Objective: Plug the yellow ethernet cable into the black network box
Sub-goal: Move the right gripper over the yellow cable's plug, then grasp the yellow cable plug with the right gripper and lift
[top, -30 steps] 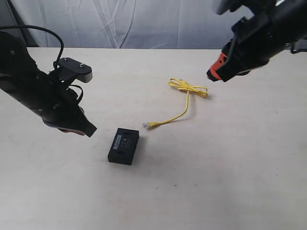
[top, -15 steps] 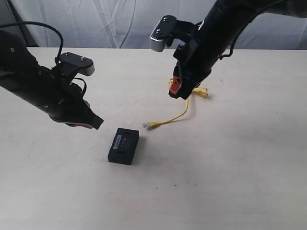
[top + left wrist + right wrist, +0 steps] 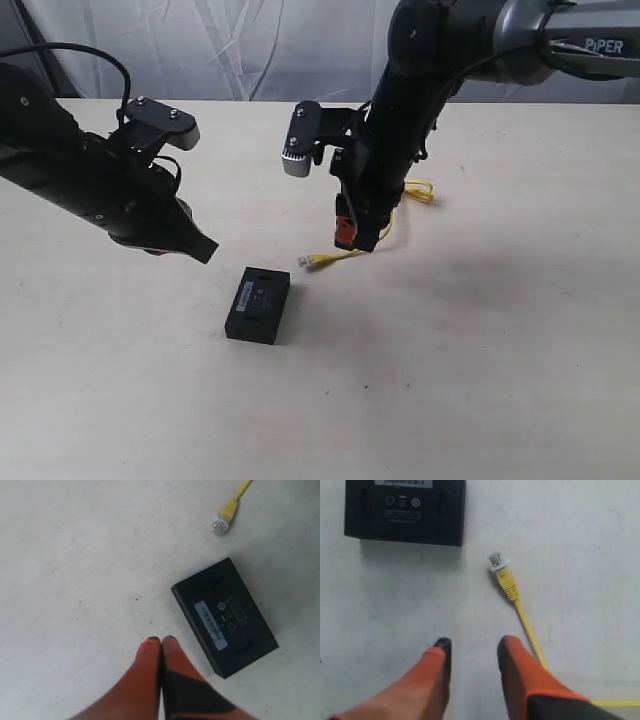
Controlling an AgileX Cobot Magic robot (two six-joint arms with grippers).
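The black network box (image 3: 258, 305) lies flat on the table, white label up; it also shows as the box (image 3: 225, 616) and the box (image 3: 405, 511). The yellow ethernet cable (image 3: 340, 256) runs from a clear plug near the box back to a knotted bundle behind the right arm. Its plug (image 3: 498, 562) lies free on the table, and shows too as the plug (image 3: 221, 525). My right gripper (image 3: 352, 238) hovers open just above the cord, nothing between its fingers (image 3: 517, 672). My left gripper (image 3: 203, 251) is shut and empty, left of the box.
The pale table (image 3: 480, 360) stretches wide in front and to the right. A white cloth backdrop (image 3: 250, 50) hangs behind the table's far edge. The left arm's black cable (image 3: 100, 65) loops above its wrist.
The right arm has swung from the far right down and leftward to hover over the cable near its plug. The left gripper has shifted slightly right towards the box.
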